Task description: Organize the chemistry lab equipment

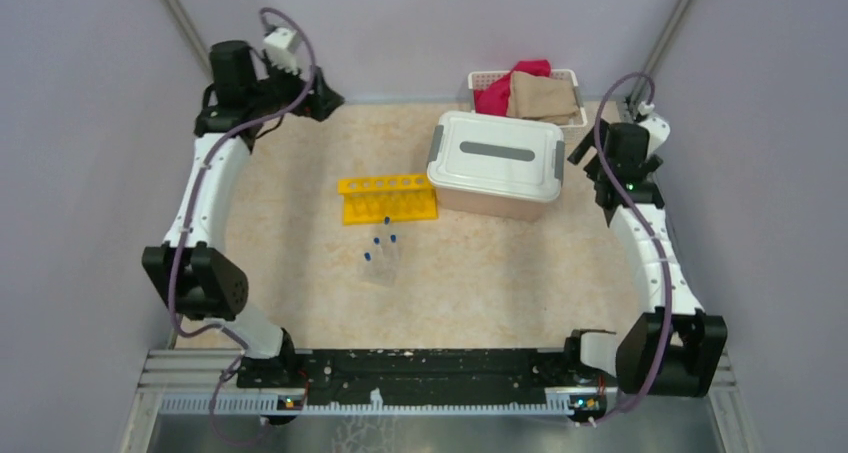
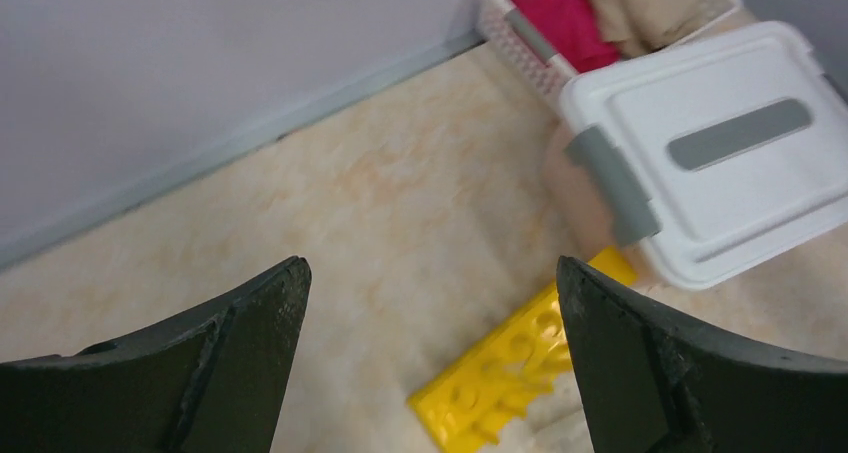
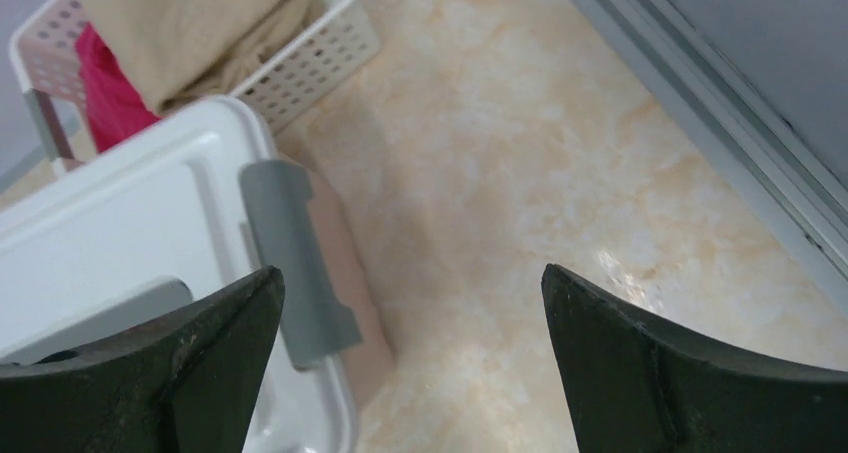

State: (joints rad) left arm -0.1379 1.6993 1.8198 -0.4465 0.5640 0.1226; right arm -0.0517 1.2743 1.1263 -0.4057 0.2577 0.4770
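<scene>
A yellow tube rack [image 1: 388, 199] lies mid-table; it also shows in the left wrist view [image 2: 520, 368]. In front of it stands a clear tube rack [image 1: 381, 263] holding small clear tubes with blue caps [image 1: 385, 240]. My left gripper [image 1: 326, 98] is open and empty, held high at the far left corner, well away from the racks; its jaws stand wide apart in the left wrist view [image 2: 430, 283]. My right gripper [image 1: 592, 155] is open and empty beside the pink tub's right end, jaws wide apart [image 3: 412, 288]. Flask, funnel and squeeze bottle are out of view.
A pink tub with a white grey-handled lid [image 1: 497, 161] stands right of the yellow rack, also seen in both wrist views [image 2: 720, 153] [image 3: 130, 263]. A white basket [image 1: 573, 77] of red and tan cloths is behind it. Walls enclose the table.
</scene>
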